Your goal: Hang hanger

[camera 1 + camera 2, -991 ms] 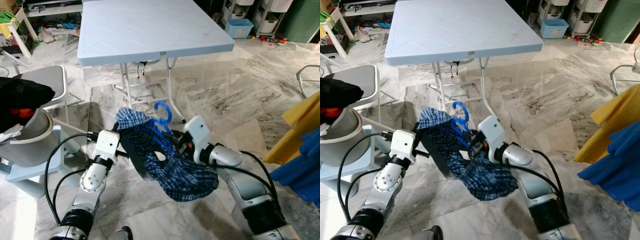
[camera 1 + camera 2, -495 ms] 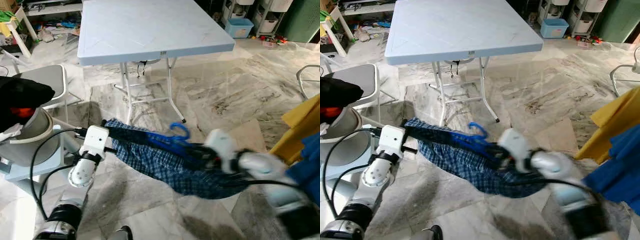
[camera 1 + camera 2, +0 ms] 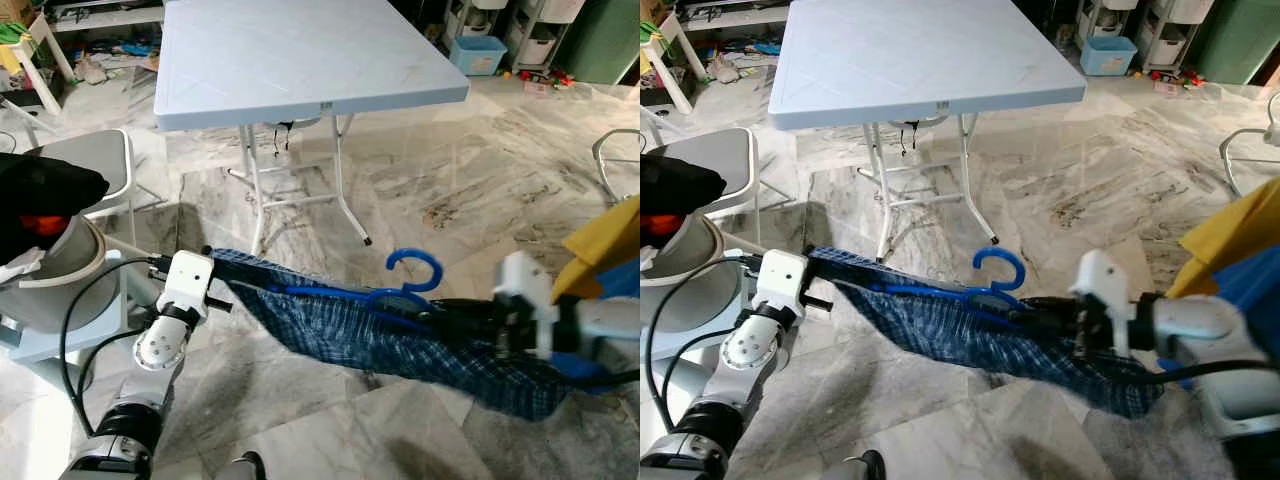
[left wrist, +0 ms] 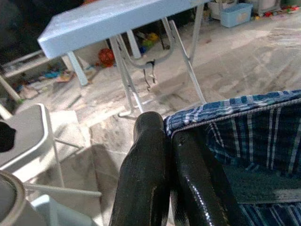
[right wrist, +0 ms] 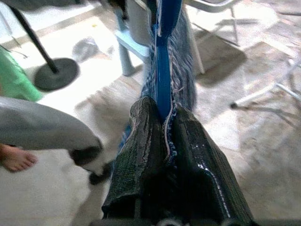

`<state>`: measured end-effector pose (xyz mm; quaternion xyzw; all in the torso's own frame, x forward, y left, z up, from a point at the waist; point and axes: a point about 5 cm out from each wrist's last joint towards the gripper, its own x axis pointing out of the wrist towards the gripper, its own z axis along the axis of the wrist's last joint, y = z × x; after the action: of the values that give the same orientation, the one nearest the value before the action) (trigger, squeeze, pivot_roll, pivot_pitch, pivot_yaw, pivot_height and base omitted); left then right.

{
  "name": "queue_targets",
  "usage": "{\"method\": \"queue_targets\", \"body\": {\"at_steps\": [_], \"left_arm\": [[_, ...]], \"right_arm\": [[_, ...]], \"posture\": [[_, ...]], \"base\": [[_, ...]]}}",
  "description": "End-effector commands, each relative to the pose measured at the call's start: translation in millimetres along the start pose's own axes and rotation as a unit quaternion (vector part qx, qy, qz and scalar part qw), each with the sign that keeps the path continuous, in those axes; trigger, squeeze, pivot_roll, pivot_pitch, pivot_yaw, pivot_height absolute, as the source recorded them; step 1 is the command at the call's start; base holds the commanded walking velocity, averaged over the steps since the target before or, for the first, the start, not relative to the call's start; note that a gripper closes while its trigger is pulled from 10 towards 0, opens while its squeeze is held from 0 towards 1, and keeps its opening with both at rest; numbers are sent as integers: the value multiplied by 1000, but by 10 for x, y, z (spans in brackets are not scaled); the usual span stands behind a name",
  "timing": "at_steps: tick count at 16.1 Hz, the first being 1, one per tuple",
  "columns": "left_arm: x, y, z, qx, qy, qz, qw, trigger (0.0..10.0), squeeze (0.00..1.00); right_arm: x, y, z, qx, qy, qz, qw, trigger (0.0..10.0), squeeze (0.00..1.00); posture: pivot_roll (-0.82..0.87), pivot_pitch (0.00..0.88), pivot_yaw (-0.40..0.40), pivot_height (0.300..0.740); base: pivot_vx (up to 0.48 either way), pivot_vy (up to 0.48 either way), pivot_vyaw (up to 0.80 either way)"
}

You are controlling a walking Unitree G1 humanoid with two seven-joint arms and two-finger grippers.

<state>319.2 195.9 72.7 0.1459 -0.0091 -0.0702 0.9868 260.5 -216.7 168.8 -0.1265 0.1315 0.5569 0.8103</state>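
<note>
Your folding table (image 3: 300, 55) is filling the frame's upper centre. Below it, the plaid garment (image 3: 400, 340) is stretching across lower centre, carrying the blue hanger (image 3: 405, 285). Left gripper (image 4: 164, 136) is pinching the garment's edge; right gripper (image 5: 162, 117) is clamping the hanger.

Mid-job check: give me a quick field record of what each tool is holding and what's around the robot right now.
left tool: shut on one end of the plaid cloth
right tool: shut on the blue hanger and cloth
cloth state: stretched between both tools, sagging low toward the right, above the floor
hanger hook: pointing up, free of any rail
ahead: folding table on marble floor
robot's left: grey chair, bucket with dark clothes
robot's right: yellow garment hanging
</note>
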Motion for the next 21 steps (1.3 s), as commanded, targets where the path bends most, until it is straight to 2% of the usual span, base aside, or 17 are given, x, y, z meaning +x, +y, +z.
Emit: {"method": "queue_targets", "body": {"at_steps": [1, 3, 7, 9, 11, 13, 14, 17, 18, 19, 21], "left_arm": [[-64, 214, -115, -30, 34, 54, 998, 0, 0], [-61, 119, -158, -53, 46, 40, 997, 0, 0], [-66, -76, -190, -85, 52, 16, 995, 0, 0], [-71, -243, -192, -94, 51, -9, 994, 0, 0], [-79, -400, -187, -108, 50, -36, 992, 0, 0], [-89, -501, -175, -109, 47, -57, 991, 0, 0], [-92, -532, -177, -110, 48, -66, 991, 0, 0], [-175, -732, -238, -102, 65, -124, 985, 0, 0], [-204, -771, -256, -98, 69, -134, 984, 0, 0], [-224, -795, -271, -95, 73, -142, 983, 0, 0], [-238, -785, -272, -71, 69, -146, 984, 0, 0]], "right_arm": [[-151, -24, 104, 8, -11, -1, 1000, 10000, 0], [-160, -46, 210, 20, -46, 7, 999, 10000, 0], [6, -87, 386, 61, -147, -18, 987, 10000, 0], [262, -136, 464, 107, -221, -66, 967, 10000, 0], [575, -169, 513, 133, -267, -130, 946, 10000, 0], [821, -212, 604, 146, -300, -198, 922, 10000, 0], [896, -216, 646, 146, -306, -209, 917, 10000, 0], [1063, -300, 755, 156, -324, -301, 883, 10000, 0], [1068, -340, 749, 157, -323, -324, 875, 10000, 0], [1075, -358, 737, 162, -320, -328, 874, 10000, 0], [1124, -304, 639, 94, -258, -299, 914, 10000, 0]], "posture": [[-152, 136, 10, 740], [-153, 135, 9, 740], [-144, 132, 6, 740], [-136, 131, 7, 740], [-132, 129, 8, 740], [-131, 131, 9, 740], [-128, 130, 10, 740], [-125, 132, 7, 740], [-122, 133, 6, 740], [-121, 133, 5, 740], [-118, 135, 2, 740]], "base": [[0, 0, 0], [0, 0, 0], [0, 0, 0], [0, 0, 0], [0, 0, 0], [0, 0, 0], [0, 0, 0], [0, 0, 0], [0, 0, 0], [0, 0, 0], [0, 0, 0]]}}
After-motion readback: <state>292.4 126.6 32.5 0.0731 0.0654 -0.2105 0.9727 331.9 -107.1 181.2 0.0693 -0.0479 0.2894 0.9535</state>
